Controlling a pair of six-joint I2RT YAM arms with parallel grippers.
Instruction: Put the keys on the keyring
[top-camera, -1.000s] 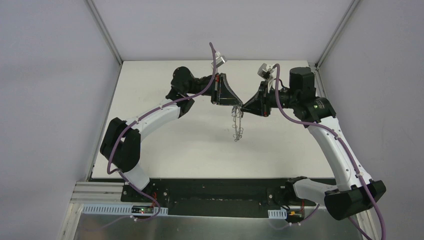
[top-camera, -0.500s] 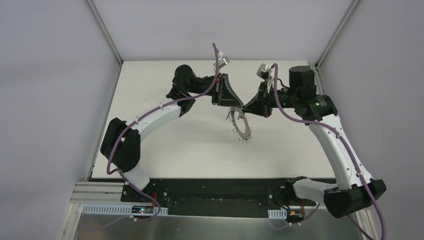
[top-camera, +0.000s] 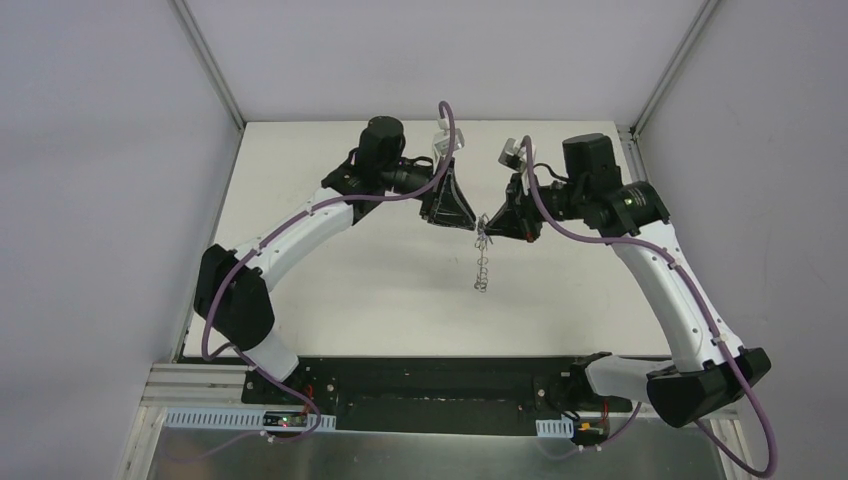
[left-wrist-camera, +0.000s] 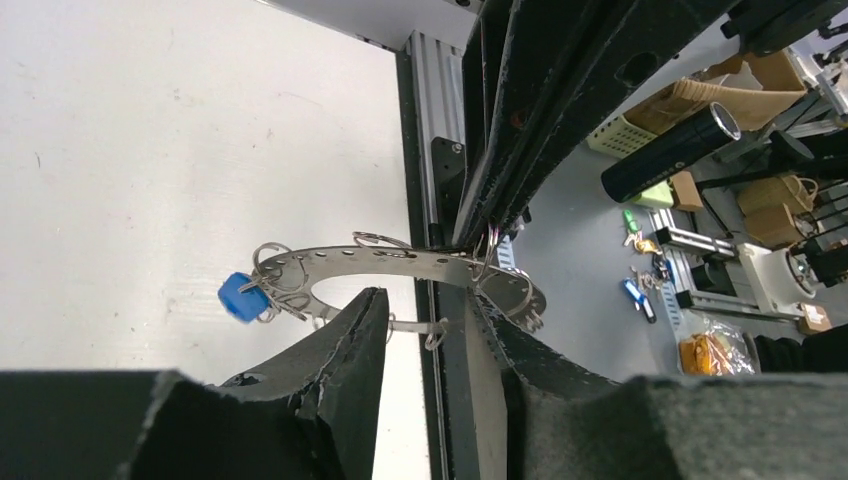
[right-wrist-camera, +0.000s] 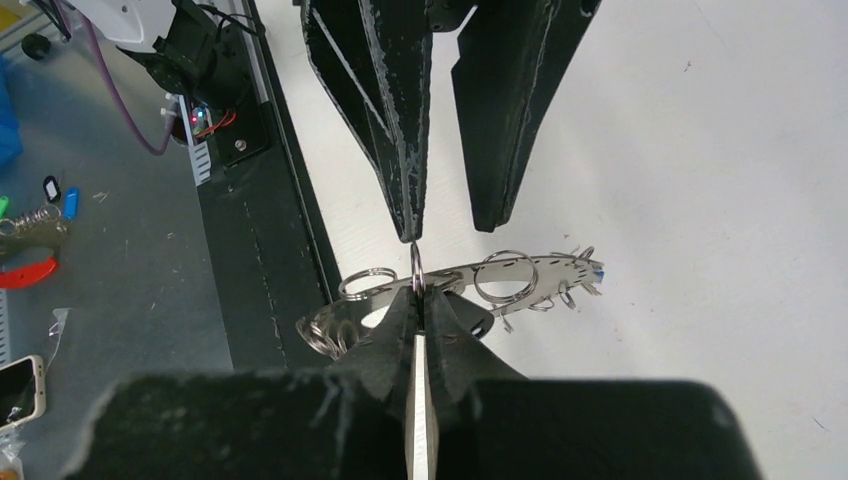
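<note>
Pinching the flat grey metal keyring (right-wrist-camera: 520, 270) at its rim, my right pincer (right-wrist-camera: 418, 300) is clamped tight on it, with one small wire loop (right-wrist-camera: 413, 262) poking out just past the tips. The ring hangs in the air above the white tabletop (top-camera: 330, 280). It is edge-on to the overhead camera, its long span running from the pinch down toward my bases. My left pincer (left-wrist-camera: 425, 312) meets the right one almost tip to tip, jaws parted to a narrow gap and holding nothing. The ring's band crosses just beyond its fingertips. The small blue-headed key (left-wrist-camera: 238, 297) sits among the loops at the ring's hanging end, away from the pinch; it looks threaded, though I cannot be sure. The black-headed key I cannot find. I judge my left pincer the free one and the nearer to a loop, so the next move falls to it.
</note>
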